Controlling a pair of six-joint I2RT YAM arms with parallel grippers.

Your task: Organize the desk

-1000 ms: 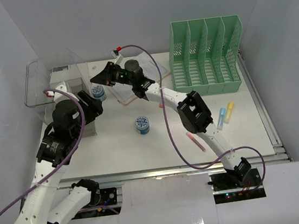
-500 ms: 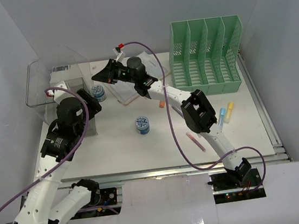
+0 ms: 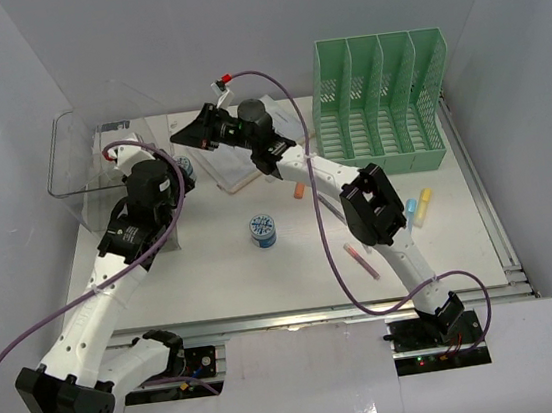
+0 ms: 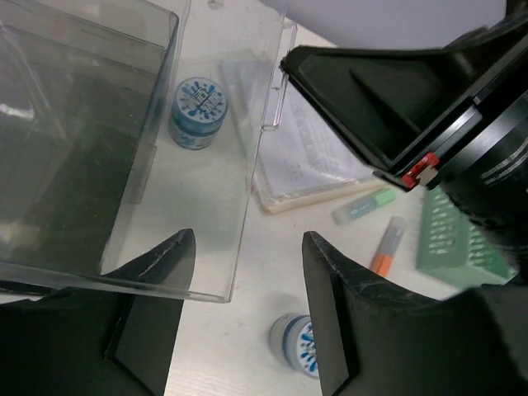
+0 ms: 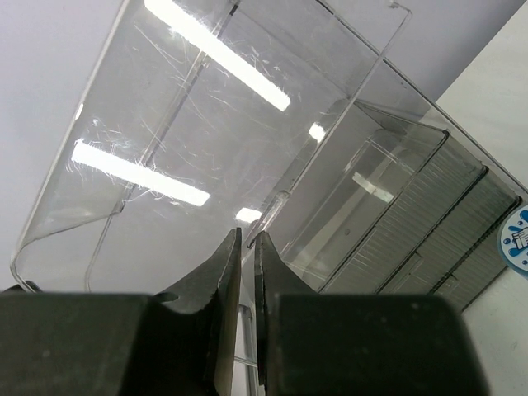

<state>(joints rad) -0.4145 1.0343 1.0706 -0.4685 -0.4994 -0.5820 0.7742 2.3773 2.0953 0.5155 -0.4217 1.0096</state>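
The white worktop (image 3: 442,246) fills a plain white-walled booth, its metal rail (image 3: 319,312) at 6 o'clock. A mint file rack (image 3: 376,103) stands at 1 o'clock and a clear bin (image 3: 70,186) at 10. The print on the blue tub (image 3: 262,230) is unreadable. The left gripper (image 4: 247,243) is released, and the right gripper (image 5: 246,243) is clenched beside the bin's lid.

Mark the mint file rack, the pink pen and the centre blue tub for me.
mint file rack (image 3: 383,161), top view, front wall.
pink pen (image 3: 361,261), top view, mid-barrel.
centre blue tub (image 3: 262,228), top view, lid.

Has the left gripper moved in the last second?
Yes. The left gripper went up-view and slightly right, farther along the right wall of the clear bin.
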